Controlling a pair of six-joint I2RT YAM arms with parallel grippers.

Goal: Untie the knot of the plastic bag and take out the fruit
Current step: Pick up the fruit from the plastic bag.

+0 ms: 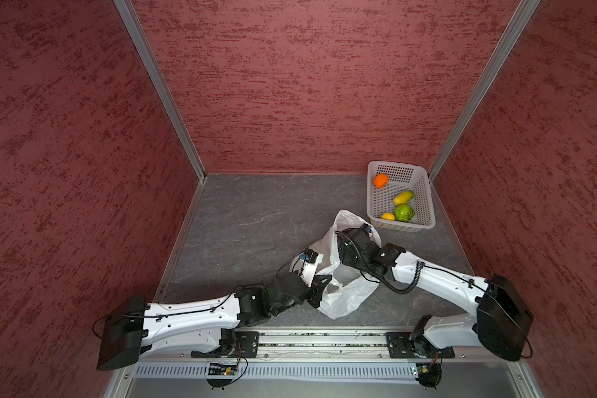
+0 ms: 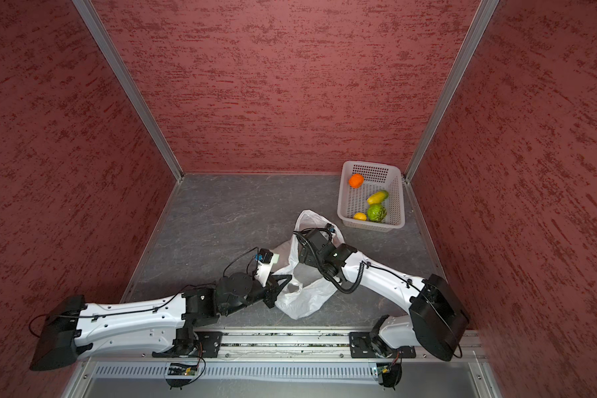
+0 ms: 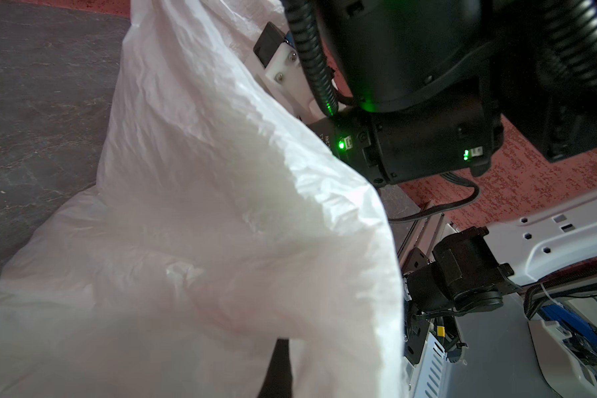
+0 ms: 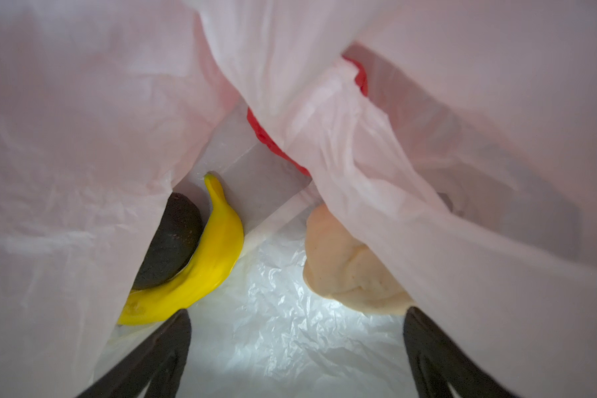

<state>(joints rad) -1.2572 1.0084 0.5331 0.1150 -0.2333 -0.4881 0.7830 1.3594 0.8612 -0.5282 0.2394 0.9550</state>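
The right gripper [image 4: 297, 312] is reaching inside the plastic bag [image 4: 83, 138], jaws spread and empty, with 4 fruit [image 4: 187, 293] lying ahead: banana [image 4: 221, 237], black piece [image 4: 173, 241], beige piece [image 4: 345, 265], red apple [image 4: 269, 138]. The left gripper [image 1: 324, 279] is clenching, seemingly on the bag's rim.

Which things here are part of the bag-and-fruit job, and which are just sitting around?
Part of the job: plastic bag, left gripper shut on its edge, right gripper open inside it; banana, black piece, beige piece, red piece inside; orange, mango, bumpy green fruit, lemon in the white basket.
Just there: grey tabletop, metal rail, red walls.
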